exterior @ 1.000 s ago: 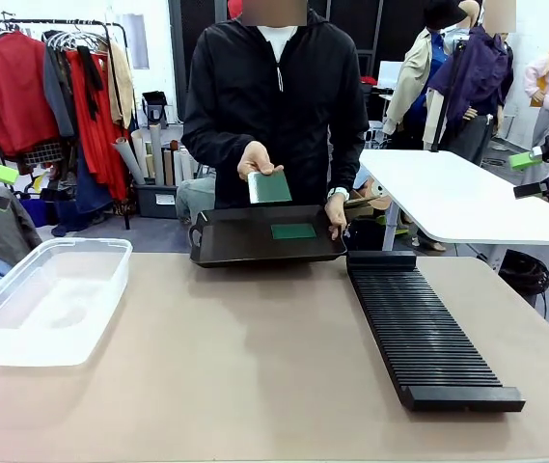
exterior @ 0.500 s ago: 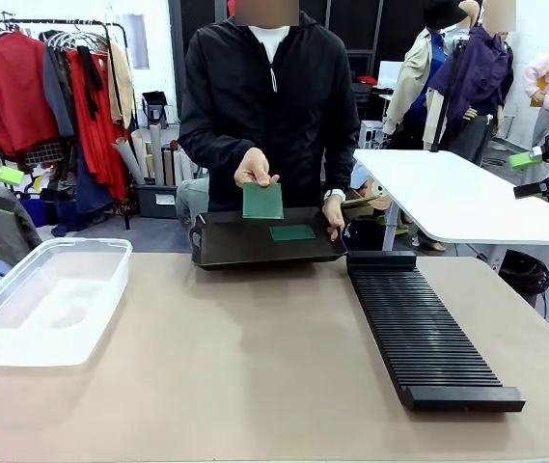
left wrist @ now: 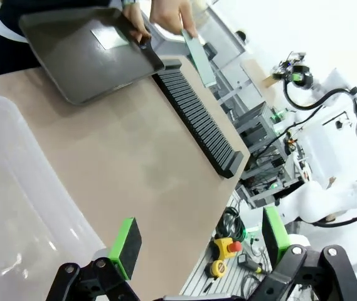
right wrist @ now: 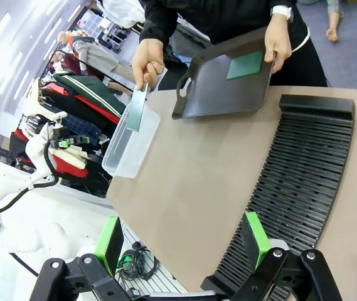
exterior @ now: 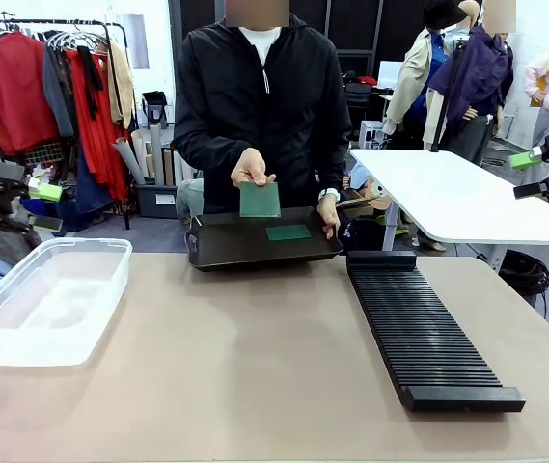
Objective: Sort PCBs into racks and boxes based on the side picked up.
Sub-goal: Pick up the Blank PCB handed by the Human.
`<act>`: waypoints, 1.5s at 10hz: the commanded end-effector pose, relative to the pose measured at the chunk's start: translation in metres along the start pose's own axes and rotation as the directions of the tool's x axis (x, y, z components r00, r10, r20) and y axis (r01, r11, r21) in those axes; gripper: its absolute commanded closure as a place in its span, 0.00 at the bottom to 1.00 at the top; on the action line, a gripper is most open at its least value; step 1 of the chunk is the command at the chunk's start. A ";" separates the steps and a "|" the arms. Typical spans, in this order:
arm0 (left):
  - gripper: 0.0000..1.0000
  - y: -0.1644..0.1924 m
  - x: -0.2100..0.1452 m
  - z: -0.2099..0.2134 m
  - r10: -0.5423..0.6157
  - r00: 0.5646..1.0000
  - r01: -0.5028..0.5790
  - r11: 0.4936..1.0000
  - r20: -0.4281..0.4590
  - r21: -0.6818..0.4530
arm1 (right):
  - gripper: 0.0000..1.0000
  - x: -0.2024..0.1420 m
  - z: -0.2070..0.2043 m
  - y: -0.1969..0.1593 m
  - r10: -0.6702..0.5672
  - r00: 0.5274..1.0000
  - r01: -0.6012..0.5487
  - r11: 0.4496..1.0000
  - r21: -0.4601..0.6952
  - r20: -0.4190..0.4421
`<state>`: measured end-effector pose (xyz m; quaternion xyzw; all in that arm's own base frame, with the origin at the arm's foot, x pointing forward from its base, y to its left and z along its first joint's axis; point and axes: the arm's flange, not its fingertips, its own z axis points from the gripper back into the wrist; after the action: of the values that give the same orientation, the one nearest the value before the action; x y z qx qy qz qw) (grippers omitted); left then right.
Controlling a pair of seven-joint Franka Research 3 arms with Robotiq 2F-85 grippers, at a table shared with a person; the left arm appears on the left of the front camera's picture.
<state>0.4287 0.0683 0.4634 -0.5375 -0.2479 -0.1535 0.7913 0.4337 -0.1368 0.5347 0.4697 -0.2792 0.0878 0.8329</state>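
In its own wrist view the left pincer [left wrist: 200, 241] has its 2 green-padded fingers standing wide apart with nothing between them, above the near wall of the clear tub [left wrist: 15, 207], which is cut off by that picture's left and bottom edges. The right pincer [right wrist: 182, 240] is likewise spread and empty, and one of its fingers hides the near corner of the black rack [right wrist: 303, 175]. In the front view both pincers sit at the picture's sides, partly cut off. On the table [exterior: 245, 367] the tub [exterior: 23, 347] lies at the left and the rack [exterior: 419, 328] at the right, well apart; the rack's long axis runs from near to far, its slots crossing it. Just beyond the table's far edge a person holds a dark tray [exterior: 231, 246] by its rim with one hand [exterior: 330, 210]. 1 PCB [exterior: 288, 232] lies flat on the tray, its long side running across. The person's other hand [exterior: 251, 167] pinches a 2nd PCB [exterior: 260, 200] by its upper edge above the tray; it hangs upright with a broad face toward the robot, and both wrist views show it nearly edge-on. Whether that face is dotted or plain is too small to tell.
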 end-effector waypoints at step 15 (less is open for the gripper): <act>0.00 0.080 0.032 -0.154 0.130 0.988 -0.152 0.924 -0.085 -0.350 | 0.00 0.000 0.000 0.002 0.004 1.000 -0.004 1.000 -0.009 -0.007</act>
<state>0.5201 -0.0425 0.3749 -0.6752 -0.1510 -0.1492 0.7064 0.4335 -0.1369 0.5344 0.4696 -0.2791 0.0875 0.8330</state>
